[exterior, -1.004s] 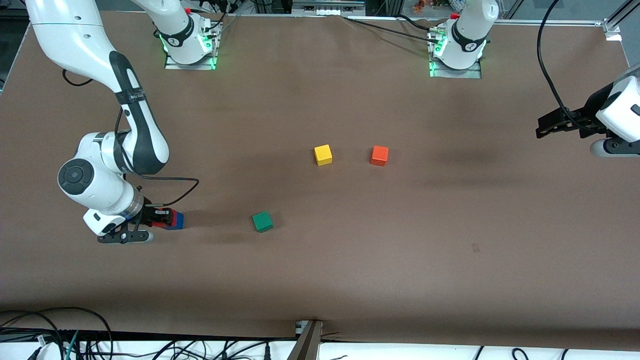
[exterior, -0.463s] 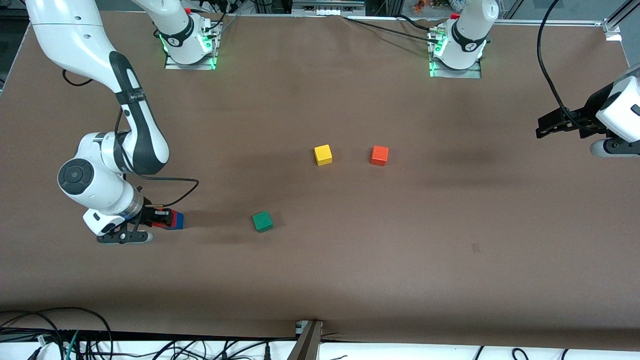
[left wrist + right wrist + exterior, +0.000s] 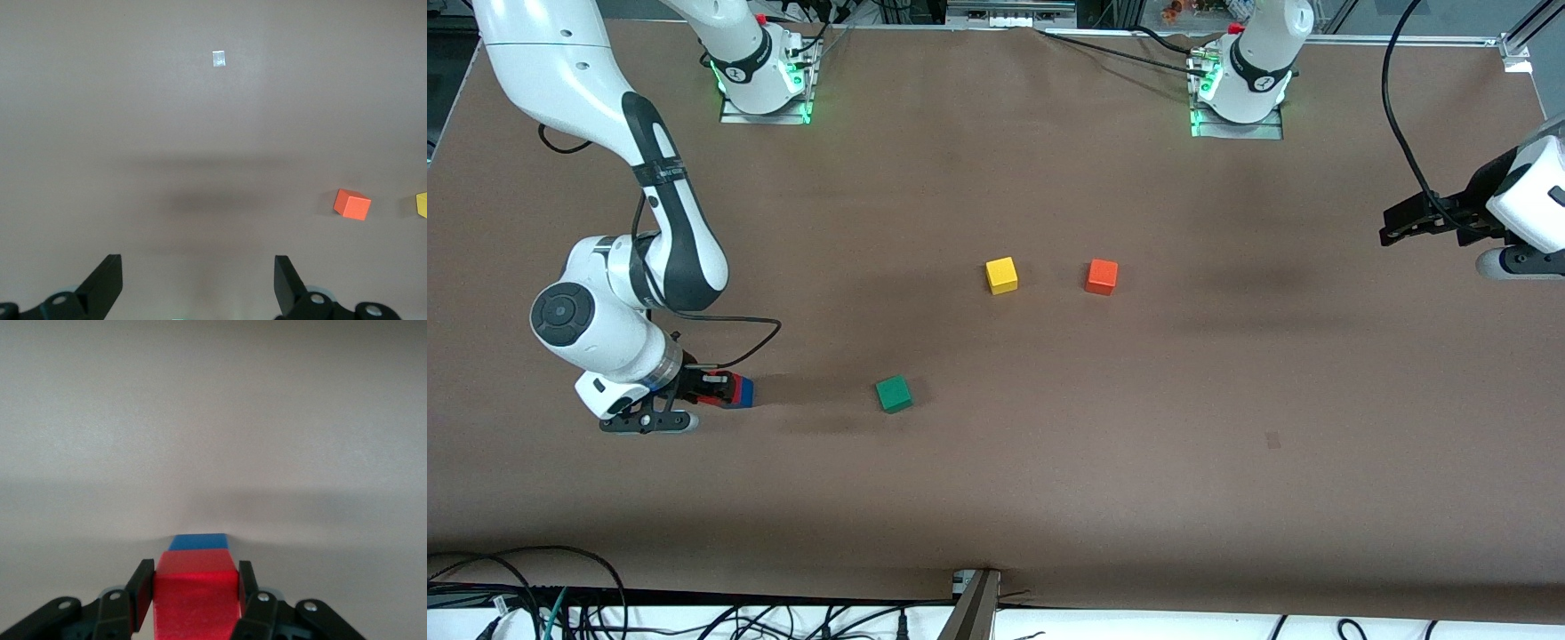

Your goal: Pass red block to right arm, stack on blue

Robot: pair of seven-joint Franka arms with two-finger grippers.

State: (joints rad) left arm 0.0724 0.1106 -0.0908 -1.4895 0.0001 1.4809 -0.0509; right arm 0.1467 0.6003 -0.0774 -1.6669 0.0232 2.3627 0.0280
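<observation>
My right gripper (image 3: 718,388) is low over the table at the right arm's end, shut on the red block (image 3: 710,398). In the right wrist view its fingers (image 3: 143,581) press both sides of the red block (image 3: 197,600). The blue block (image 3: 199,542) shows just past the red one and touches it. In the front view the blue block (image 3: 744,392) peeks out beside the red one. I cannot tell whether the red block rests fully on it. My left gripper (image 3: 1392,227) waits open and empty in the air at the left arm's end; it also shows in the left wrist view (image 3: 197,267).
A green cube (image 3: 894,393) lies beside the blue block toward the table's middle. A yellow cube (image 3: 1001,275) and an orange cube (image 3: 1102,276) lie mid-table, farther from the front camera. The orange cube (image 3: 351,204) also shows in the left wrist view.
</observation>
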